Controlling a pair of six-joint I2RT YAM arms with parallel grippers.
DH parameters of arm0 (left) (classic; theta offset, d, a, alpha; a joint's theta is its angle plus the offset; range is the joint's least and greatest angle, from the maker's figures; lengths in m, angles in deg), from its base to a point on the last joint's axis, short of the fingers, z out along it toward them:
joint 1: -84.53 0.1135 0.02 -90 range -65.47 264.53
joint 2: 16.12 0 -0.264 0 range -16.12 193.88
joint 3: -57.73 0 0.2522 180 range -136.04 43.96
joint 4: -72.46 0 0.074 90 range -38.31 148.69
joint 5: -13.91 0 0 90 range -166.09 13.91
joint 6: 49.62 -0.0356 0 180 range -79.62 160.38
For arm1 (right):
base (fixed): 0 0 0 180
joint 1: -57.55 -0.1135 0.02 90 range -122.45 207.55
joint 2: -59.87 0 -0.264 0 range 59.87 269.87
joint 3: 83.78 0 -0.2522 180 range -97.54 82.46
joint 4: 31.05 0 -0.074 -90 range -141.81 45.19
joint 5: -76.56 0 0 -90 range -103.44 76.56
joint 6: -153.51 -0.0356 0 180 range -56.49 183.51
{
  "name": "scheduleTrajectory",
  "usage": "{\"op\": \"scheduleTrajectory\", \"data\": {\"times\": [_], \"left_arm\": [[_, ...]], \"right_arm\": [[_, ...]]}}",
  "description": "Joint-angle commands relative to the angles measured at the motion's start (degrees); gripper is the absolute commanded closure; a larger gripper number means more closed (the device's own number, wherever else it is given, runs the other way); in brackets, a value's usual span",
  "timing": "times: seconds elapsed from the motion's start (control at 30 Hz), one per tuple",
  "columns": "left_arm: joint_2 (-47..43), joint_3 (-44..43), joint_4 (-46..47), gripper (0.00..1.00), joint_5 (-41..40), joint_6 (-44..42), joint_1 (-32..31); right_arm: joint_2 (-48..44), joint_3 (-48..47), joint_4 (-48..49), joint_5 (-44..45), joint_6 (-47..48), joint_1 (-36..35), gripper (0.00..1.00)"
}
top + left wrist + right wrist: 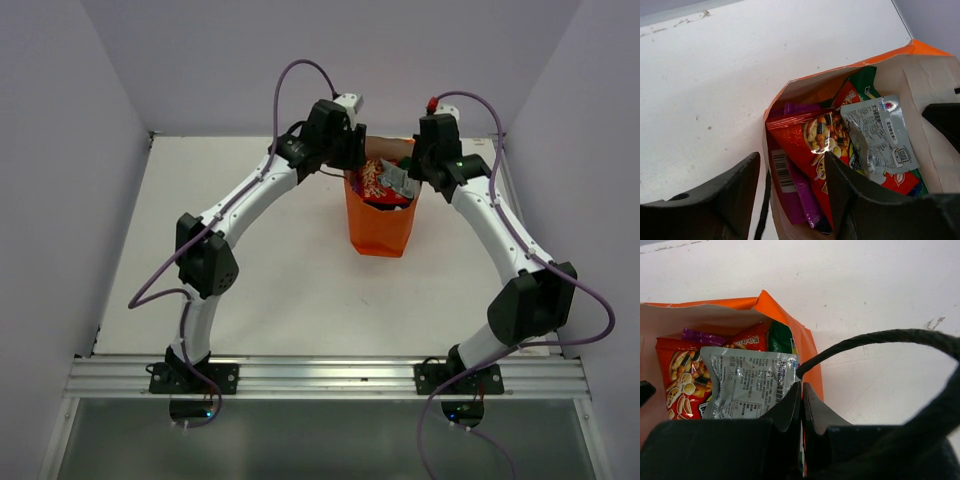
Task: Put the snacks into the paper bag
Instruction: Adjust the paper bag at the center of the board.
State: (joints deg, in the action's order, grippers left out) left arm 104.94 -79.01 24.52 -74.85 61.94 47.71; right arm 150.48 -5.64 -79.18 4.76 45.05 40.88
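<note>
The orange paper bag [378, 228] stands upright at mid-table, with the snacks inside. A red packet [810, 135], a silver-grey one [880, 135], a magenta-purple one [801, 197] and a green-and-white one [863, 82] show in its mouth. My left gripper [792, 157] is open over the bag's left rim, with one finger outside the wall and one inside against the red packet. It holds nothing. My right gripper [801, 386] is shut on the bag's right wall [807, 347], beside the silver-grey packet [750, 380]. A black cord handle [880, 337] loops over the right gripper.
The white table [250, 280] lies all round the bag, and pale walls close it in on three sides. A metal rail [330, 378] carrying both arm bases runs along the near edge. The other black cord handle [762, 200] hangs by my left finger.
</note>
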Motion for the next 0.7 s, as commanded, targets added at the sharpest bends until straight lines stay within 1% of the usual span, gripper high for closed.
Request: {"op": "scheduleTrajectory", "data": {"times": [0.0, 0.07, 0.1, 0.17, 0.2, 0.23, 0.4, 0.47, 0.67], "left_arm": [[-5.2, 0.2, 5.6, 0.40, 0.9, -1.5, 0.4], [-6.7, 1.2, 6.5, 0.29, 0.0, -1.9, 0.5], [-8.1, 2.0, 7.4, 0.20, -0.3, -2.0, 0.5], [-9.7, 3.1, 7.9, 0.11, -2.8, -2.5, 0.5], [-11.1, 3.8, 8.5, 0.04, -3.8, -2.7, 0.5], [-11.8, 5.3, 8.9, 0.00, -5.7, -2.8, 0.5], [-14.5, 7.1, 10.1, 0.00, -6.7, -3.6, 0.4], [-15.1, 7.2, 10.2, 0.00, -5.4, -3.2, 0.5], [-16.8, 9.5, 11.8, 0.00, -3.5, 0.0, 0.5]], "right_arm": [[-0.1, -2.2, 0.4, -2.3, 1.2, 0.2, 0.94], [-0.7, -2.6, 0.2, -2.4, 1.4, 0.2, 0.90], [-1.0, -3.1, 0.0, -2.4, 1.6, 0.2, 0.84], [-1.4, -3.8, -0.6, -2.1, 2.3, 0.3, 0.76], [-1.6, -4.3, -0.7, -1.9, 2.4, 0.2, 0.73], [-2.1, -4.3, -1.0, -1.6, 2.6, 0.2, 0.68], [-2.8, -4.7, -1.1, -0.7, 3.1, 0.3, 0.59], [-2.7, -4.8, -1.3, -1.1, 3.0, 0.2, 0.58], [-2.9, -4.7, -0.8, -1.1, 3.1, 0.2, 0.57]]}}
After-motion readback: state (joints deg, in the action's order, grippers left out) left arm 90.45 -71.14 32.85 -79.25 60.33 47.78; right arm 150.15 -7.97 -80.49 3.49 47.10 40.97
